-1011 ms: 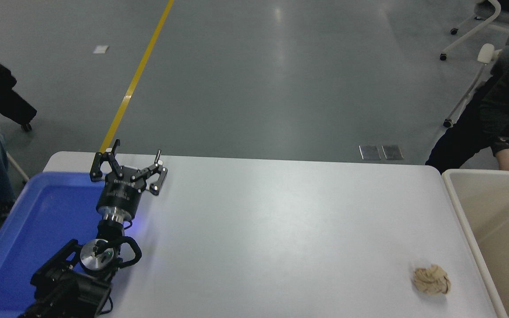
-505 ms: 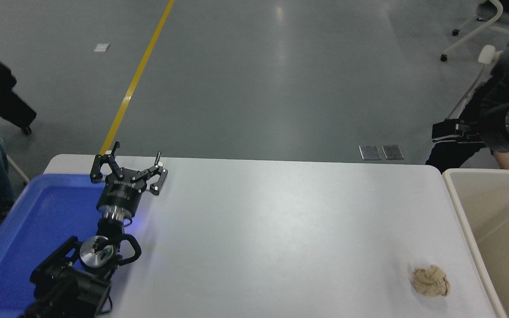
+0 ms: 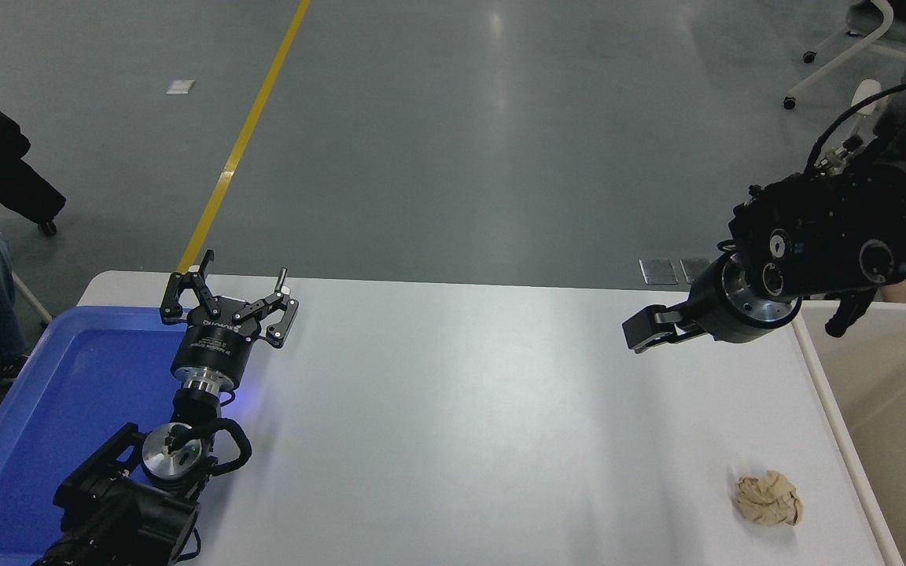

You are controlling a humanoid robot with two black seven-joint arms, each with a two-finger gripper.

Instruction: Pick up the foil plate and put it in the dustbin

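Reaching over the table's point(image 3: 453, 409) far right corner, your right gripper point(image 3: 646, 330) shows fingers whose spread you cannot tell; the left gripper point(image 3: 226, 303) sits parked, fingers apart, at the glossy blue tray's point(image 3: 44, 409) far rim. No foil plate shows. Beware grabbing the crumpled tan paper ball point(image 3: 768, 498) beside the smooth beige dustbin point(image 3: 830, 401) instead.

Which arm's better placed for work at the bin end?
Right. The right hand hangs over the table beside the bin; the left hand sits far off by the blue tray. No foil plate in view.
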